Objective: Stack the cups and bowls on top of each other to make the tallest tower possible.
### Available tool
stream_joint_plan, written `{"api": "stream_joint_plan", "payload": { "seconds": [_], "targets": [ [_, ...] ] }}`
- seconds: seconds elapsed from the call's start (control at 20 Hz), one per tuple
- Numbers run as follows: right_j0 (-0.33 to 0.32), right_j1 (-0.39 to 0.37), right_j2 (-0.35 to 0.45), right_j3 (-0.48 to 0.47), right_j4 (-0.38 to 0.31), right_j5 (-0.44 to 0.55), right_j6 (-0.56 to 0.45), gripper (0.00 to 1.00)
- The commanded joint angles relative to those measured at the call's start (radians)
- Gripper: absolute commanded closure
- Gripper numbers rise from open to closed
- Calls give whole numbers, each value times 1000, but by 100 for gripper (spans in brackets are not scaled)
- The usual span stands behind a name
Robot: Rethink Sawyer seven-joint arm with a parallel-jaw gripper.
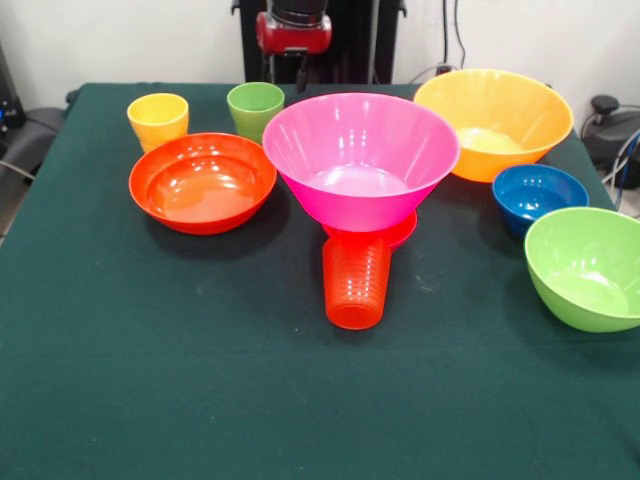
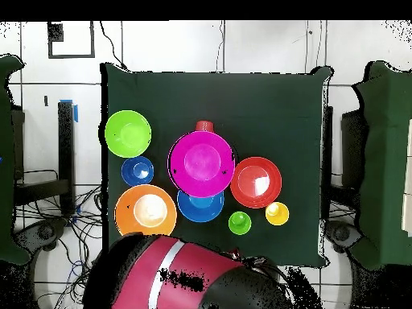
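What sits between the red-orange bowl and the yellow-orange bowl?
The large pink bowl, raised on the tower; both views show it, and the overhead view also shows a blue bowl there.

A large pink bowl [image 1: 360,160] sits raised at frame centre on the green desk [image 1: 200,380], a ribbed orange-red cup [image 1: 356,282] just below it. A red-orange bowl [image 1: 202,183] lies left; yellow-orange [image 1: 494,122], blue [image 1: 539,196] and lime bowls [image 1: 588,266] right.

Glossy plastic pink bowl [image 1: 360,160], ribbed translucent orange-red cup [image 1: 356,282], matt green cloth [image 1: 200,360]
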Motion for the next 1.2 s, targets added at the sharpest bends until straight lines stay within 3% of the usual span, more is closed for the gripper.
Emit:
{"api": "stream_joint_plan", "payload": {
  "seconds": [0.05,0.4,0.7,1.2],
  "targets": [
    [-16,19,125,-166,-37,-30,62,0],
    [-9,-55,135,-122,-41,49,63,0],
    [-65,-190,233,-56,-53,254,18,0],
    [-98,-323,321,-26,-50,414,-36,0]
  ]
}}
